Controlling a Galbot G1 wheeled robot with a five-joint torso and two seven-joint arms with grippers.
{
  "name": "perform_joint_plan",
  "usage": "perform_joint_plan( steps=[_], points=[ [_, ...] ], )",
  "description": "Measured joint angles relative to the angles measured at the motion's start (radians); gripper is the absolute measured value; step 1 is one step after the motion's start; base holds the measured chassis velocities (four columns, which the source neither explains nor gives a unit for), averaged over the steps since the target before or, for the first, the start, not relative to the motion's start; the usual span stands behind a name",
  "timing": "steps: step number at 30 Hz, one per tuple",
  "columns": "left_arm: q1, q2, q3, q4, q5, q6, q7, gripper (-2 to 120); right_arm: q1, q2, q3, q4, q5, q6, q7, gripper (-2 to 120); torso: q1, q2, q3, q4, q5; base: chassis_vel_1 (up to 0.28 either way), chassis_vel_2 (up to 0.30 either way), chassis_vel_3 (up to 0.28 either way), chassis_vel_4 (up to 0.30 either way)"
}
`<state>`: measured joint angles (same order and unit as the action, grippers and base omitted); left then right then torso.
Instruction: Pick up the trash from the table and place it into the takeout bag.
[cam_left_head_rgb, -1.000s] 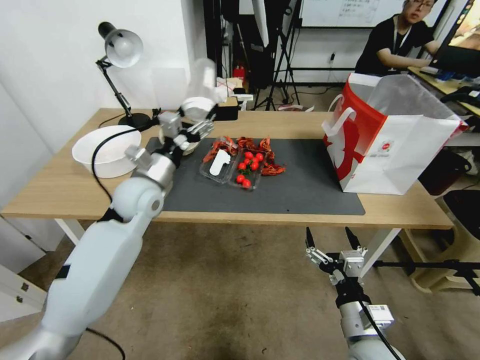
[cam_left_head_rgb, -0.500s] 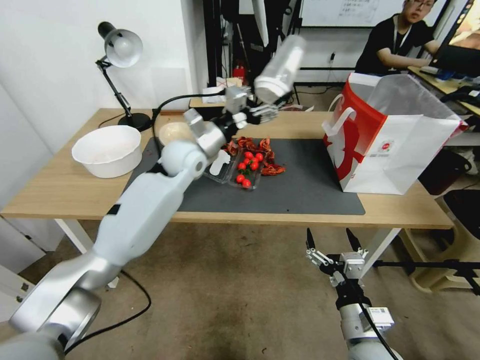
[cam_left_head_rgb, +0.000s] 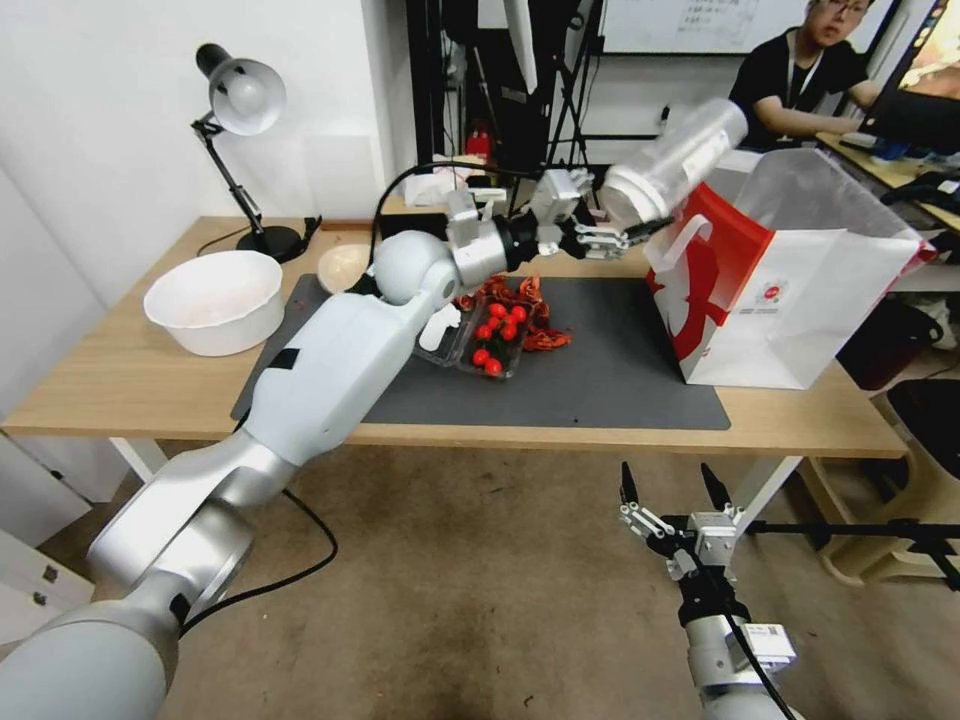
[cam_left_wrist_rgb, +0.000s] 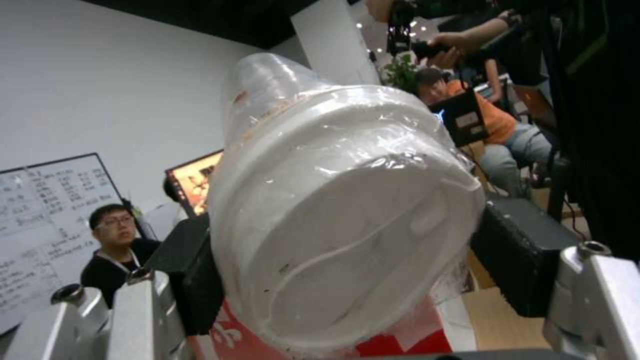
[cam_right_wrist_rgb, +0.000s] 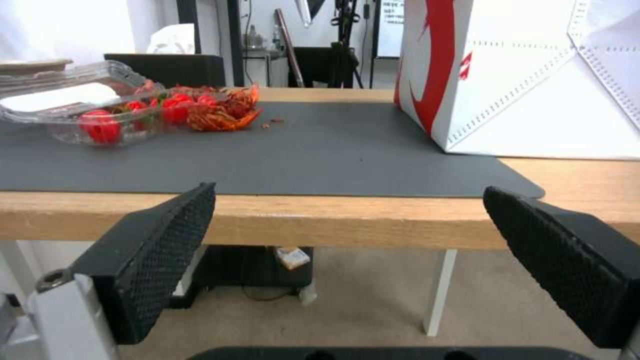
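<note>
Left gripper (cam_left_head_rgb: 612, 232): clamped on the lidded cup (cam_left_head_rgb: 672, 167), one black pad on each side of the lid end in the left wrist view.
Cup (cam_left_wrist_rgb: 333, 200): tilted, lid toward the wrist, clear body pointing up and away over the bag.
Change: within the last second the arm has swung the cup from beside the bowl (cam_left_head_rgb: 213, 300), across the mat (cam_left_head_rgb: 600, 370), to the near edge of the bag (cam_left_head_rgb: 790, 290).
Meaning: carry nearly done; the cup looks just short of the bag's open mouth, so release seems premature.
Bag from gripper: just beyond and below the fingertips, upright, mouth open.
Other trash: tray of red bits (cam_left_head_rgb: 495, 335) lies back under the forearm.
Right gripper (cam_left_head_rgb: 668, 490): fingers spread, empty, low before the table (cam_left_head_rgb: 120, 380).
</note>
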<state>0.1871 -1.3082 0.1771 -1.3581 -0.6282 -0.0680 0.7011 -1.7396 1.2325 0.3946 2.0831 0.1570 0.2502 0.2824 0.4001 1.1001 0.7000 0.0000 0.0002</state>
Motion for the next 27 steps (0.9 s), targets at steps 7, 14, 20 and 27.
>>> perform_joint_plan(
  steps=[7, 14, 20, 27],
  points=[
    [-0.069, -0.083, 0.048, 0.104, 0.048, 0.012, 0.034, 74, 0.001, 0.003, 0.000, -0.011, 0.000, 0.006, 0.000, 100, 0.000, 0.000, 0.000, 0.0000, 0.0000, 0.000, 0.000, 0.000, 0.000],
    [-0.165, -0.159, 0.088, 0.220, 0.083, 0.011, 0.020, 74, -0.005, 0.001, 0.003, -0.013, 0.002, 0.013, 0.000, 100, 0.000, 0.000, 0.000, 0.0000, -0.0001, 0.000, 0.000, 0.000, 0.000],
    [-0.265, -0.207, 0.147, 0.320, 0.081, 0.011, 0.006, 74, -0.010, 0.006, 0.003, -0.017, 0.001, 0.019, 0.000, 100, 0.000, 0.000, 0.000, 0.0000, 0.0000, 0.000, 0.000, 0.000, 0.000],
    [-0.329, -0.240, 0.202, 0.381, 0.091, 0.026, -0.013, 74, -0.013, 0.017, 0.003, -0.021, -0.006, 0.026, -0.001, 100, 0.000, 0.000, 0.000, -0.0001, 0.0000, 0.000, 0.000, 0.000, 0.000]
  ],
)
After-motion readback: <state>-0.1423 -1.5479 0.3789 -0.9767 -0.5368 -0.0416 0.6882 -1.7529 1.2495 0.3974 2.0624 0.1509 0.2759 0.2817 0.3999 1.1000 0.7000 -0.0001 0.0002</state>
